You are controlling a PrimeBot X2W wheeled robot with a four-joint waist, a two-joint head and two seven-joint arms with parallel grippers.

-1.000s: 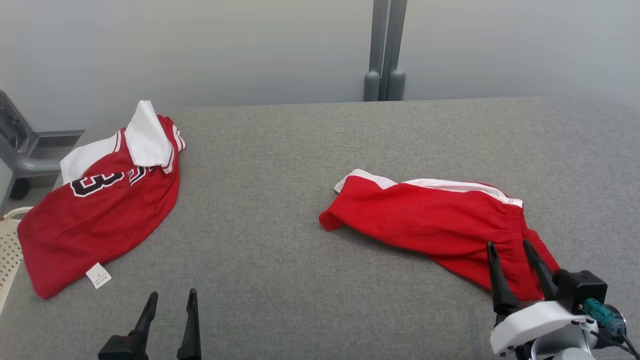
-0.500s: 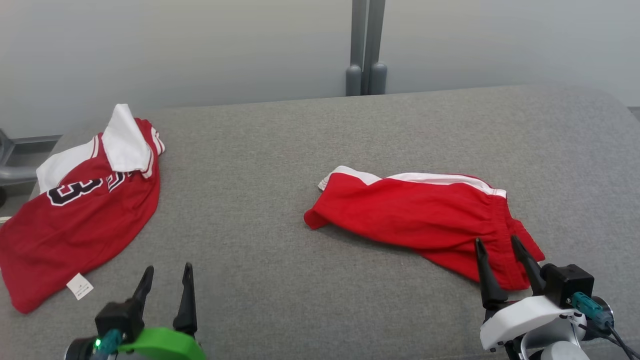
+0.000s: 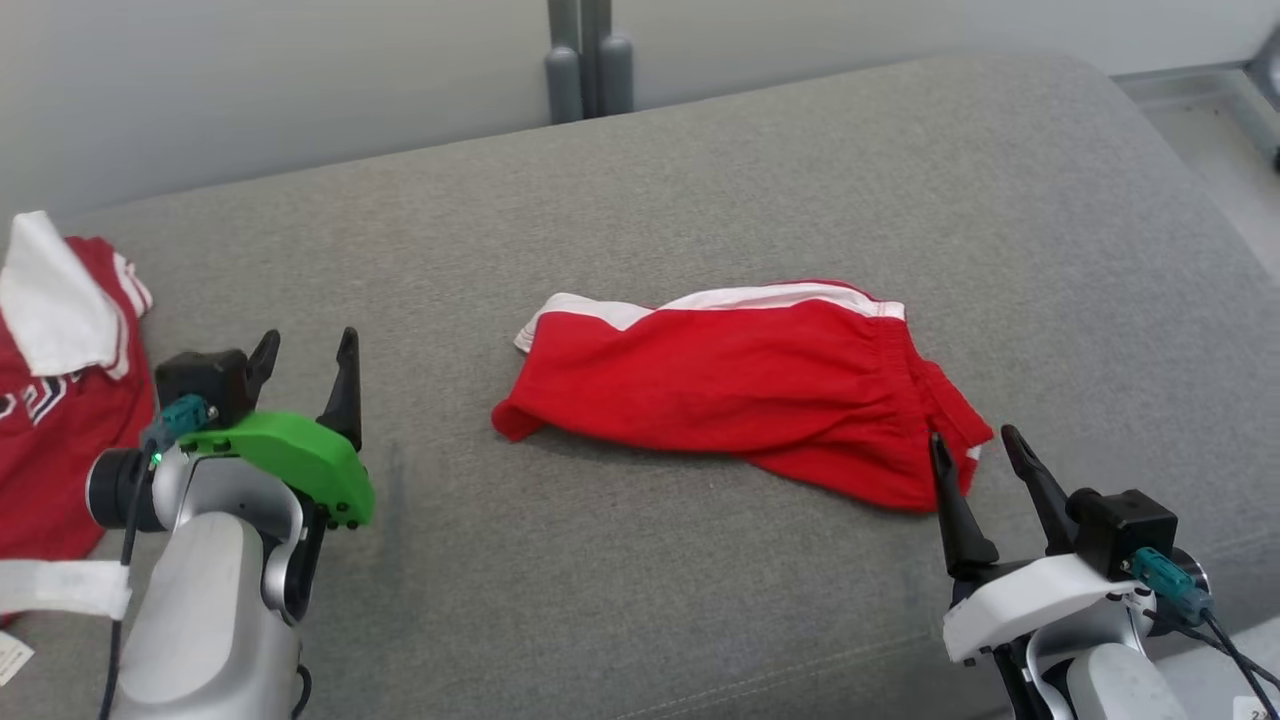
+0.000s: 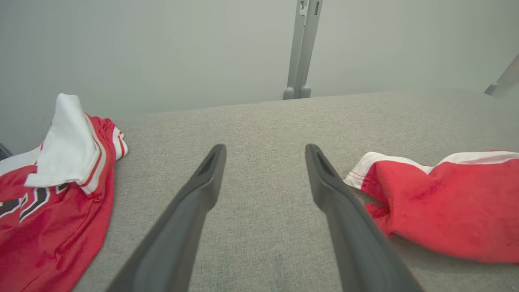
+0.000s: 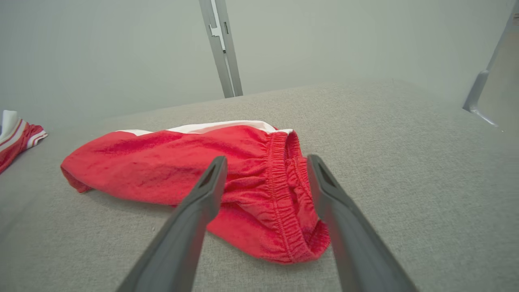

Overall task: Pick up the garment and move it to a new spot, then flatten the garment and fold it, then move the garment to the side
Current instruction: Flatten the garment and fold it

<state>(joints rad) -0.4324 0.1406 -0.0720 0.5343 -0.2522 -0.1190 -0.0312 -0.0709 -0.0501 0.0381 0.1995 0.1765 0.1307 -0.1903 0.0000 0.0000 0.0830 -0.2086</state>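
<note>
**Grey cushion (image 3: pixel 700 180) with red shorts (image 3: pixel 720 380) lying loose**

Beyond the cushion's far edge stands a pale wall (image 3: pixel 250 80). The red shorts lie crumpled near the middle, waistband to the right. The right gripper (image 3: pixel 972 436) is at the near side of the waistband, jaws spread, holding nothing. The left gripper (image 3: pixel 309 338), equally wide and empty, is well left of the shorts, beside a red jersey (image 3: pixel 50 430).
</note>
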